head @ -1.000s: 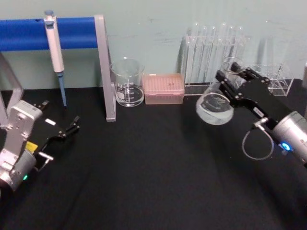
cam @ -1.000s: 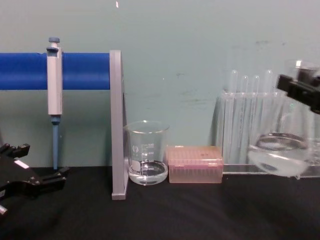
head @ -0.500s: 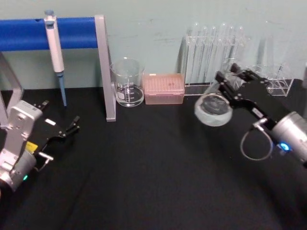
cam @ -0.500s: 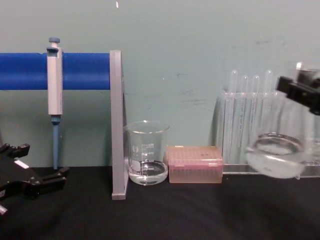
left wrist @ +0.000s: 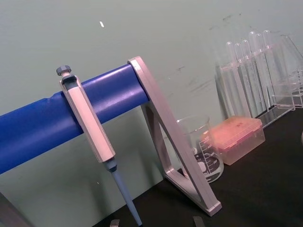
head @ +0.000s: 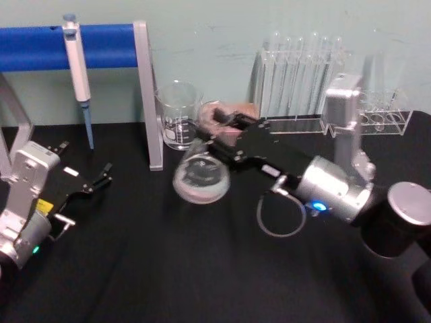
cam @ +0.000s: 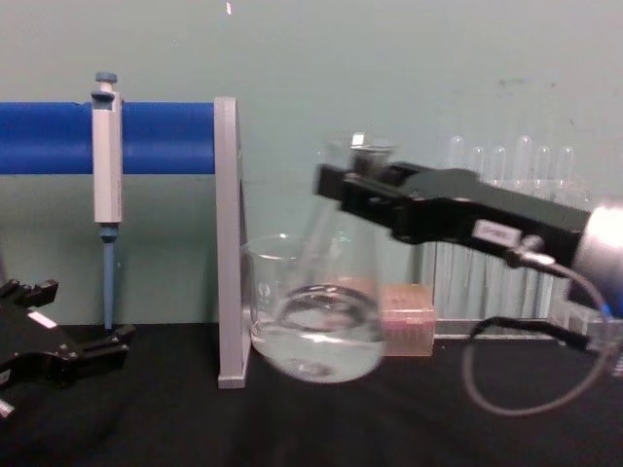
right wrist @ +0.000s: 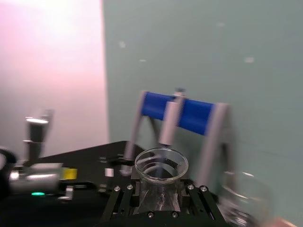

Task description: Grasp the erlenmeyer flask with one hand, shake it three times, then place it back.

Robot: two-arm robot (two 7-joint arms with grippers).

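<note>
Erlenmeyer flask (head: 201,176) hangs tilted above the black table (head: 168,276), near the middle of the work area, its wide base swung toward the robot's left and its neck leaning back to the right. A little clear liquid sits in its base. From the chest view it (cam: 326,321) overlaps the beaker behind it.

The right gripper (head: 217,134) is clamped on the flask's neck, one black finger on either side, just under the round rim. Its silver-grey wrist and a loop of grey cable trail off to the right. In the right wrist view the rim of the flask (right wrist: 161,165) stands up between the fingers.

Behind the flask the glass beaker (head: 176,121) stands against the grey upright of the blue bar stand (head: 101,46). A pink tip box (left wrist: 236,137) lies just beside the beaker. The test tube rack (head: 296,74) stands further right by the wall. A pipette (head: 77,67) hangs on the blue bar.

The left gripper (head: 102,173) rests low at the table's left, well apart from the flask, fingers spread and holding nothing.
</note>
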